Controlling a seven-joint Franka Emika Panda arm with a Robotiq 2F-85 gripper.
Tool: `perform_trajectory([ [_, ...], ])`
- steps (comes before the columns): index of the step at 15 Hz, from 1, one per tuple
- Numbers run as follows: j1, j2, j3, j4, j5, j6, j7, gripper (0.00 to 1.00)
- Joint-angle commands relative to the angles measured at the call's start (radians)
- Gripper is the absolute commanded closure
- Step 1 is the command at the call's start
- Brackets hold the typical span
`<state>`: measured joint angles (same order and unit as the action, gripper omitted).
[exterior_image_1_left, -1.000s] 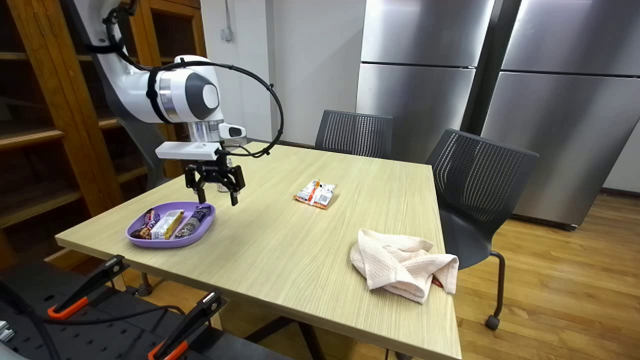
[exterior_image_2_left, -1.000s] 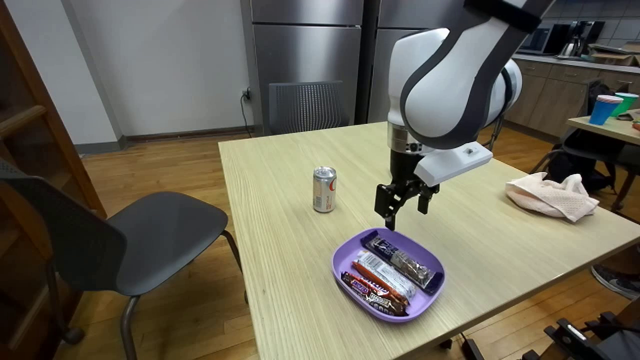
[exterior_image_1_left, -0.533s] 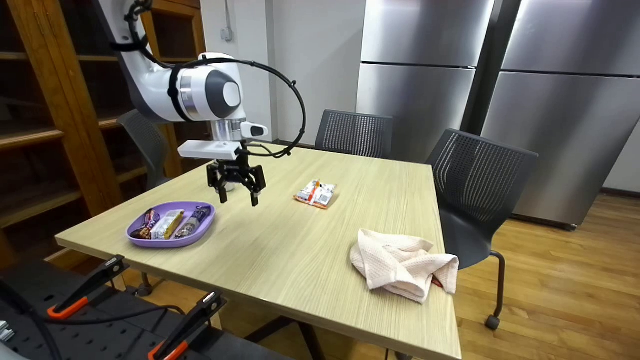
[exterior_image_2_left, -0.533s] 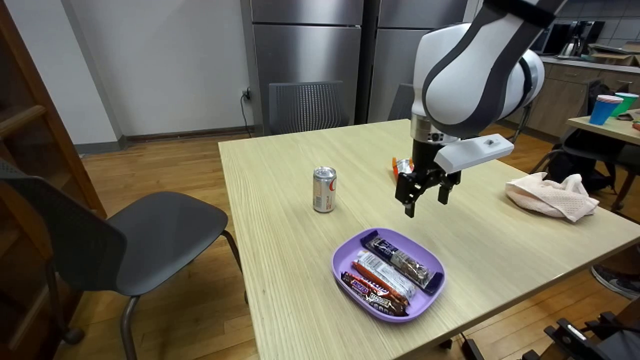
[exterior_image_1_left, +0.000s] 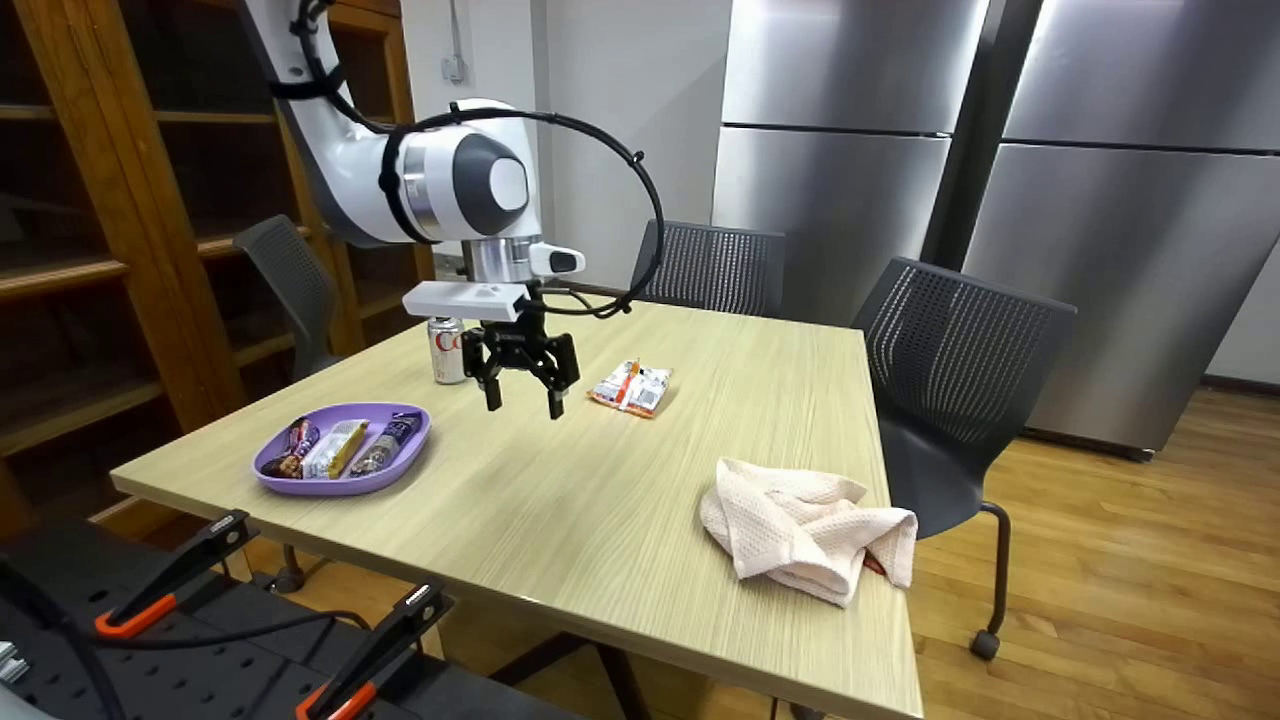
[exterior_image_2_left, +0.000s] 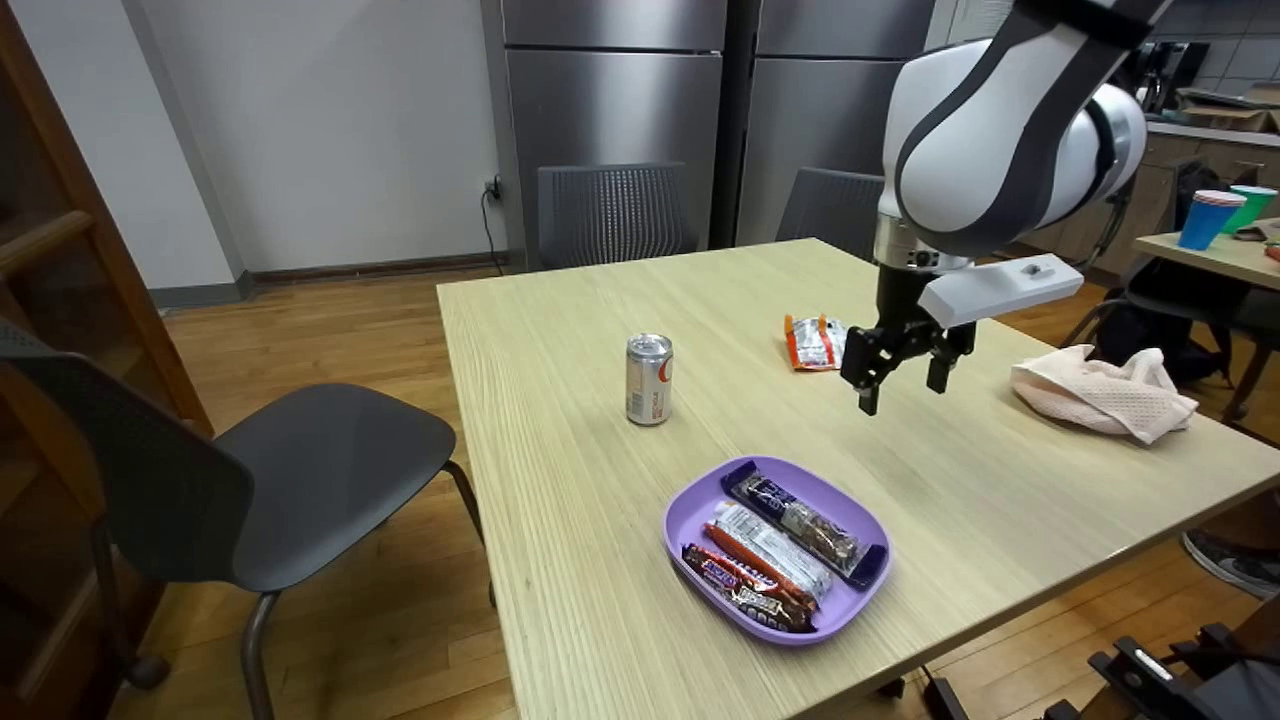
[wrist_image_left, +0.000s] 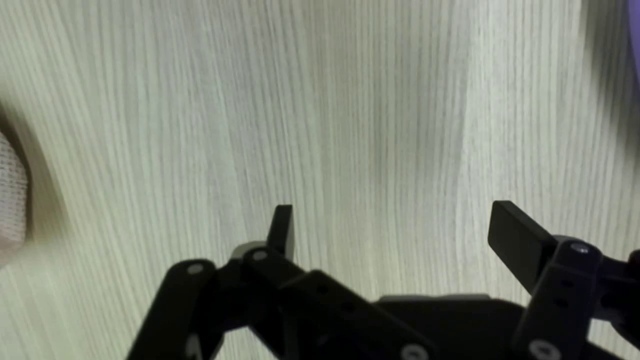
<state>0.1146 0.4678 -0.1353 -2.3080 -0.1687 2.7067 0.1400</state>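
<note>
My gripper (exterior_image_1_left: 525, 406) hangs open above the wooden table, with only bare tabletop between its fingertips in the wrist view (wrist_image_left: 392, 220). It touches nothing. The purple tray (exterior_image_2_left: 690, 515) sits beside it, holding a dark-wrapped bar (exterior_image_2_left: 800, 520), a white-wrapped bar (exterior_image_2_left: 772, 548) and a brown-wrapped bar (exterior_image_2_left: 745, 592). A sliver of the tray's rim (wrist_image_left: 635, 35) shows at the wrist view's right edge. An orange and white snack bag (exterior_image_1_left: 632, 388) lies flat behind the gripper. The silver can (exterior_image_2_left: 648, 380) stands upright. A crumpled pale pink cloth (exterior_image_1_left: 790, 530) lies opposite the tray; its edge (wrist_image_left: 11, 195) enters the wrist view's left.
Dark chairs (exterior_image_1_left: 950, 400) stand around the table (exterior_image_2_left: 560, 480). Orange-tipped clamps (exterior_image_1_left: 380, 650) sit by the table's near edge. Something small and red peeks from under the cloth. A looped black cable (exterior_image_1_left: 655, 215) hangs off the arm.
My open gripper has moved away from above the tray's edge, rightward in both exterior views, toward the cloth. The can and the snack bag have come out from behind the arm.
</note>
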Motion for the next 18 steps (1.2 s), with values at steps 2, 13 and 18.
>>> perform_trajectory([
  [2,-0.035,-0.035,-0.028,-0.03,-0.018,0.003,-0.015,0.0],
  [13,-0.075,-0.02,-0.125,-0.021,-0.079,0.014,-0.02,0.0],
  [18,-0.121,-0.012,-0.137,-0.013,-0.077,0.012,-0.041,0.0],
])
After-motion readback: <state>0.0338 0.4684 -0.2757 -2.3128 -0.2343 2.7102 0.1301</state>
